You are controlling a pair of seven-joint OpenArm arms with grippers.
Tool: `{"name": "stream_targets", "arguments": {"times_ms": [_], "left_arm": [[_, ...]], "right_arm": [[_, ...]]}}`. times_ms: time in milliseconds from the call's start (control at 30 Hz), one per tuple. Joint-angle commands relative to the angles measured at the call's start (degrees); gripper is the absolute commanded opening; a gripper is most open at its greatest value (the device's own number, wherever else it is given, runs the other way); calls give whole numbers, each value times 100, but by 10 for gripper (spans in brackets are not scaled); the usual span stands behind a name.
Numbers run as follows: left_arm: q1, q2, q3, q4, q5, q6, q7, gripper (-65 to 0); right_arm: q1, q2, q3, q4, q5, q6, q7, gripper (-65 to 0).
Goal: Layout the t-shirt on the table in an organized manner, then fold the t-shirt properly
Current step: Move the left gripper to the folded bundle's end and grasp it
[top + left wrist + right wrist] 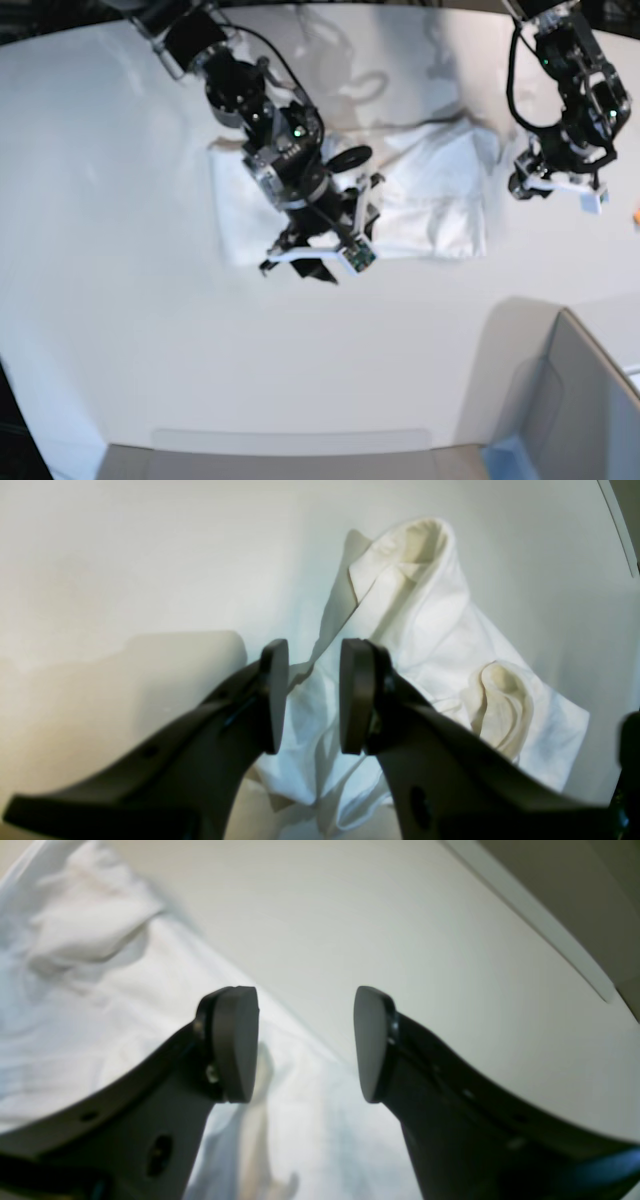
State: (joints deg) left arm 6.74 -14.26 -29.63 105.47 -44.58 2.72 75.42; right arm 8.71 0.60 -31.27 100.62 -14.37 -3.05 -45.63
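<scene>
Right gripper (305, 1042): We see this one on the left of the base view, hanging well above the near edge of the shirt. In its wrist view the two dark pads stand well apart, with bare cloth and tabletop showing in the gap. We see nothing between them, so it has hold of nothing.

T-shirt (440, 195): We find it lying near the middle of the table, towards the far side, between the two arms. It is spread roughly flat but rumpled, plain white side up, and we make out no print. In the left wrist view (425, 620) two rolled openings stand up from the cloth, one at its far end and one at the right. The right arm hides part of the shirt's left half in the base view.

Table (150, 350): We see a broad white top carrying the shirt, with its edge showing as a pale strip in the right wrist view (525, 910).

Left gripper (314, 697): We see it on the right of the base view, beside the shirt's right edge. In its wrist view the pads stand partly open with a narrow gap. Cloth shows through the gap, but lying below on the table rather than pinched, so we judge it holds nothing.

Grey bin (570, 400): We see it at the near right corner, well apart from the shirt.
</scene>
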Motion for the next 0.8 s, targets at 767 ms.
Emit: {"name": "stream_targets", "arguments": {"times_ms": [767], "left_arm": [[-679, -55, 4136, 561, -962, -22, -601, -459]], "right_arm": [[-1253, 322, 2261, -651, -9, 2, 145, -342]]}}
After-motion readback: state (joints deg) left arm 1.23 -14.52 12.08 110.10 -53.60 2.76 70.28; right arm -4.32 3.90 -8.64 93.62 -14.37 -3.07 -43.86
